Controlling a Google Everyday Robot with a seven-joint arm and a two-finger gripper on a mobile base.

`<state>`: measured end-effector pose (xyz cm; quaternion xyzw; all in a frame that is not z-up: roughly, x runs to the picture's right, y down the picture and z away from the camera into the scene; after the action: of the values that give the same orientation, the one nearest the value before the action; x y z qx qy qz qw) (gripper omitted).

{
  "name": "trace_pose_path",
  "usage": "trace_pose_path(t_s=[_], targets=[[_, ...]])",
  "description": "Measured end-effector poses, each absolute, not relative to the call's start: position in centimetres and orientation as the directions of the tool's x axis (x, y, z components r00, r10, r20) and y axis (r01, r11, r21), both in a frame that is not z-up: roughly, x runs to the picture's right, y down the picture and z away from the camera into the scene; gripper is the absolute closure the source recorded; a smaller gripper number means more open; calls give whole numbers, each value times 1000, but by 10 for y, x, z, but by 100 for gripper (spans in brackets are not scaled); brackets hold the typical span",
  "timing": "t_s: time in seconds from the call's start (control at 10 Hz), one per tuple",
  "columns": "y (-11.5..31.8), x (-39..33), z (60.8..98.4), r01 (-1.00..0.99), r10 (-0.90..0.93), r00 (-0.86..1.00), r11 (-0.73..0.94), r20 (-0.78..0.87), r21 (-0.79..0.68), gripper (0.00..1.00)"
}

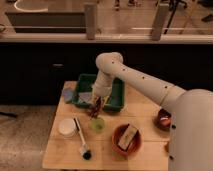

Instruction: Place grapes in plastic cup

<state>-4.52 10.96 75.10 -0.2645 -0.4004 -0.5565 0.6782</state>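
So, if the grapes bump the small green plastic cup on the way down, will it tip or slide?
Probably slides or tips easily: the plastic cup looks small and translucent, so likely light, and stands free on the wooden table. The grapes hang from the gripper just above it, so rim contact seems possible.

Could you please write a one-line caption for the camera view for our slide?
Gripper holding the grapes just above the plastic cup, in front of the green bin.
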Motion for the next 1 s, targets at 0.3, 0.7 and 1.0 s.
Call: trace_pose_path(t_s=[0.3,0.7,1.0], targets=[[129,-49,744,973,-519,18,206,855,105,100],[146,-45,739,980,-488,-4,172,873,101,100],[155,-38,739,983,-471,5,164,882,82,100]])
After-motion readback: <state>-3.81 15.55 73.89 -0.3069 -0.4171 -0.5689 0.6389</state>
